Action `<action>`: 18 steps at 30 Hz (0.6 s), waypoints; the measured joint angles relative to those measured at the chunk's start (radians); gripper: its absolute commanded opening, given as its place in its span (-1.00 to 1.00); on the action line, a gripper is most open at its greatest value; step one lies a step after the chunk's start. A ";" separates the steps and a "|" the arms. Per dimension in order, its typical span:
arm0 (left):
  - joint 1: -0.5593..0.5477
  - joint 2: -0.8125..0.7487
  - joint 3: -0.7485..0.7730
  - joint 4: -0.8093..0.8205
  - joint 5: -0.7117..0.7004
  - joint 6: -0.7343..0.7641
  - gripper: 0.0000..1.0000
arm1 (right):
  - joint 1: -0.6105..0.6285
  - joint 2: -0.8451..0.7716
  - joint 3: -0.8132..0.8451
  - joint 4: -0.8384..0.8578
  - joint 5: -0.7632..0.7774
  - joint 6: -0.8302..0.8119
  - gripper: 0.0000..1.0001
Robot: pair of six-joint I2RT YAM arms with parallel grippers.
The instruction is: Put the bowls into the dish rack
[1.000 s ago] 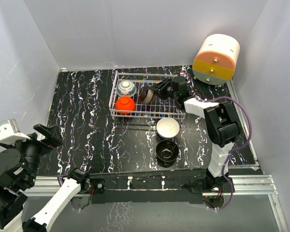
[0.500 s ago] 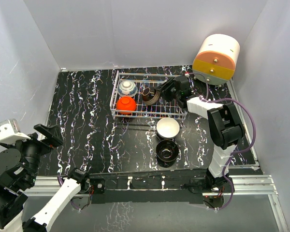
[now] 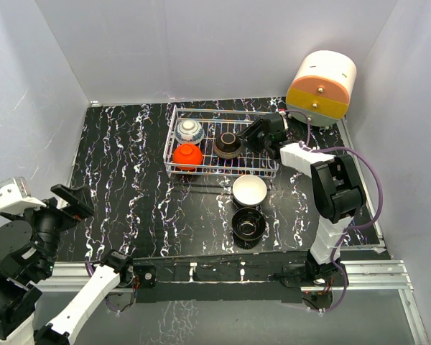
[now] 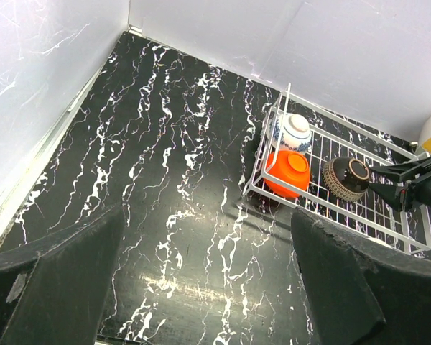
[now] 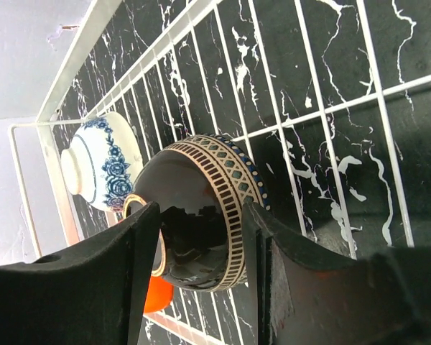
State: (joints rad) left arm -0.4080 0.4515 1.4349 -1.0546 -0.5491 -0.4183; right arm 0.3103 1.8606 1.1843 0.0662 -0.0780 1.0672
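The white wire dish rack (image 3: 169, 144) holds three bowls. They are a blue-and-white one (image 3: 189, 130), a red one (image 3: 187, 154) and a dark bowl with a tan patterned band (image 3: 228, 144), all bottom up. My right gripper (image 3: 250, 135) is at the banded bowl's right side. In the right wrist view this gripper (image 5: 199, 215) is open, its fingertips just short of the banded bowl (image 5: 201, 180), which rests on the rack floor. A white bowl (image 3: 249, 190) and a black bowl (image 3: 248, 225) stand upright on the table in front of the rack. My left gripper (image 4: 208, 287) hangs wide open, holding nothing, over the near left of the table.
A cream-and-orange round drawer unit (image 3: 321, 88) stands at the back right corner, just behind the right arm. White walls close in the black marbled table (image 3: 122, 165) on three sides. The right arm's cable (image 3: 366, 180) loops over the table's right edge.
My right jaws have widened and let go of the banded bowl. It has gone from tilted on its side to lying bottom up on the rack floor. The left arm has not moved.
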 measured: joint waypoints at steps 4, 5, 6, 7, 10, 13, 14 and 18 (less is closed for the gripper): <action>0.000 0.000 -0.013 0.000 0.007 -0.002 0.94 | 0.000 -0.003 0.019 -0.032 0.006 -0.026 0.03; 0.000 0.000 -0.013 0.000 0.008 -0.002 0.94 | 0.000 -0.003 0.025 -0.042 0.010 -0.036 0.03; 0.000 0.000 -0.014 0.000 0.008 -0.002 0.94 | 0.000 -0.004 0.032 -0.052 0.016 -0.047 0.03; 0.000 0.000 -0.014 0.000 0.008 -0.002 0.94 | 0.000 -0.005 0.038 -0.063 0.022 -0.058 0.03; 0.000 0.000 -0.014 0.000 0.009 -0.002 0.94 | 0.003 -0.010 0.058 -0.102 0.043 -0.101 0.03; 0.000 0.000 -0.016 0.005 0.010 -0.002 0.94 | 0.010 -0.014 0.094 -0.153 0.079 -0.160 0.03; 0.000 0.000 -0.017 0.006 0.010 -0.002 0.94 | 0.013 -0.014 0.106 -0.169 0.089 -0.182 0.03; 0.000 0.000 -0.032 0.010 0.013 -0.002 0.94 | 0.024 -0.014 0.134 -0.207 0.121 -0.253 0.04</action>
State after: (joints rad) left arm -0.4080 0.4511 1.4033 -1.0451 -0.5358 -0.4202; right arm 0.3340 1.8469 1.3182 -0.1406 0.0433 0.8143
